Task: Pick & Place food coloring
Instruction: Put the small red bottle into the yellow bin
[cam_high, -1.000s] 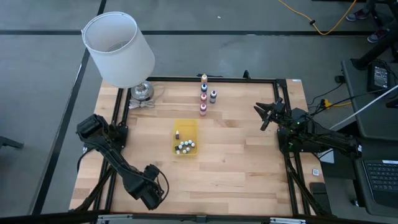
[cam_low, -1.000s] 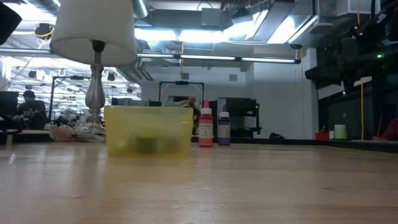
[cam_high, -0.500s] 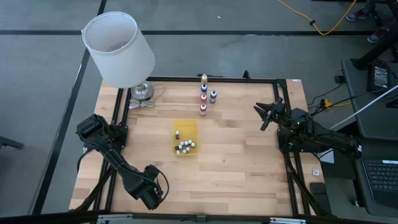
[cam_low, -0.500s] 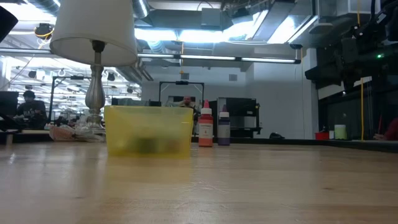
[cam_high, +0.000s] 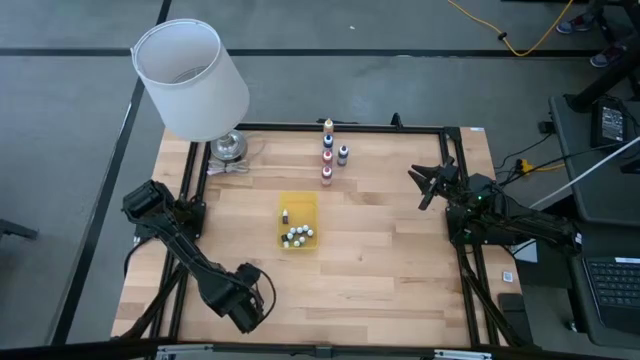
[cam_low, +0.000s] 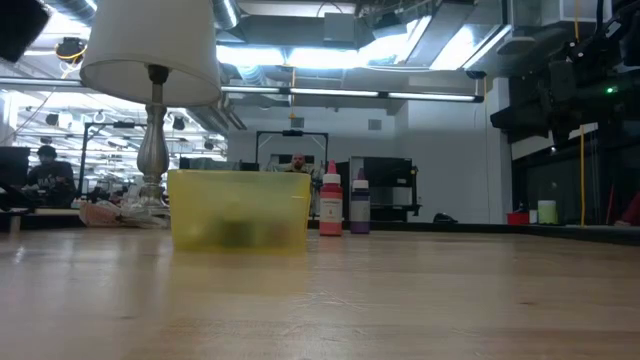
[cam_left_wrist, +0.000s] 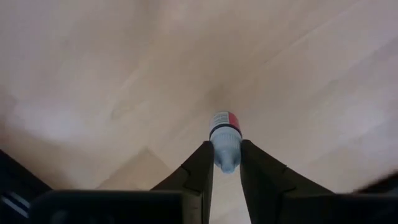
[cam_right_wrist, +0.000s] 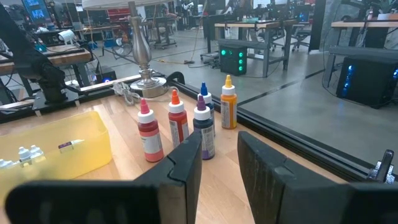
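A tiny food coloring bottle (cam_left_wrist: 225, 138) with a pale blue cap and a red label sits between the fingers of my left gripper (cam_left_wrist: 225, 171). That gripper (cam_high: 246, 303) points down over the near left part of the table and hides the bottle in the high view. Several more tiny white-capped bottles (cam_high: 297, 237) lie in the yellow translucent tray (cam_high: 298, 205) at mid-table. My right gripper (cam_high: 428, 186) waits level at the table's right side, a narrow empty gap between its fingers (cam_right_wrist: 186, 162). My left gripper pinches the bottle's blue cap (cam_left_wrist: 226, 149) between its two fingers, which come from above and point down. The bottle stands upright below the fingers, body toward the table. Whether its base rests on the wood, I cannot tell.
Several taller squeeze bottles (cam_high: 328, 155) stand in a row at the far middle. A lamp with a white shade (cam_high: 190, 78) stands at the far left corner. A black frame (cam_high: 460, 240) runs along the table's edges. Bare wood lies near and right of the tray.
My left arm has shifted slightly over the near left part of the table, and its wrist has rolled a little. The tray, the bottles and my right arm have kept still.
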